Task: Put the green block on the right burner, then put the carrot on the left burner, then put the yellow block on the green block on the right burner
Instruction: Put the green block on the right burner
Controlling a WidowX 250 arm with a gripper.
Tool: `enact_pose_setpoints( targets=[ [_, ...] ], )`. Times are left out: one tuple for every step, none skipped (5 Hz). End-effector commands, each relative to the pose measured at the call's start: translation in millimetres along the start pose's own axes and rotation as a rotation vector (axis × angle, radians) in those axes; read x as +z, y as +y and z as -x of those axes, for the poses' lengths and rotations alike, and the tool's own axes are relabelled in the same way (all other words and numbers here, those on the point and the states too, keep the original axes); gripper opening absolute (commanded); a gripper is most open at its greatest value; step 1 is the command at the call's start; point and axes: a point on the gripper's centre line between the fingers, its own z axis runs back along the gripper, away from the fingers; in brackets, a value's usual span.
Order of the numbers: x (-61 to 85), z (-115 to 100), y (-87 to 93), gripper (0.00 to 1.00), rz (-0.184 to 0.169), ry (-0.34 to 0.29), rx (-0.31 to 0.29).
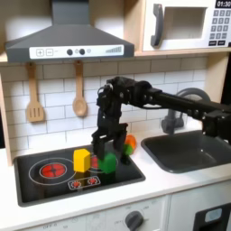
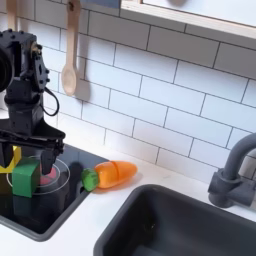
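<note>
Nearest your second exterior view lies the dark sink basin (image 2: 190, 225) with its grey faucet (image 2: 232, 172) at about 3 o'clock. Item: the glossy black hob (image 1: 54, 185), two red-ringed burners. Item: the left burner (image 1: 51, 168), at 9 o'clock on the hob in the first exterior view, bare. Item: the right burner (image 2: 62, 178), its rings showing around the blocks in the second exterior view. Item: the green block (image 2: 24, 179), on the right burner. Item: the yellow block (image 1: 82, 161), just beside the green block (image 1: 109, 163), at its 9 o'clock in the first exterior view; you cannot tell whether the two touch. Item: the carrot (image 2: 110, 174), lying on its side at the hob's edge, at the green block's 3 o'clock in the second exterior view, leafy end toward the burner. Item: the gripper (image 2: 28, 158), directly above the green block, fingers spread apart and pointing down, one on each side of the block's top, not pinching it. Item: two wooden utensils (image 1: 79, 95) hang on the white tiled wall at 12 o'clock.
</note>
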Motion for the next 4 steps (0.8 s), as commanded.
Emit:
enact_pose_setpoints(
  targets=[
    [10.3,-4.2,-2.7,1.00,0.014,-0.001,-0.032],
    [13.3,-5.1,-3.9,1.00,0.090,0.032,-0.082],
    [8.4,-6.2,-7.6,1.00,0.140,0.059,-0.154],
    [3.6,-5.3,-3.2,1.00,0.155,0.087,-0.222]
  ],
)
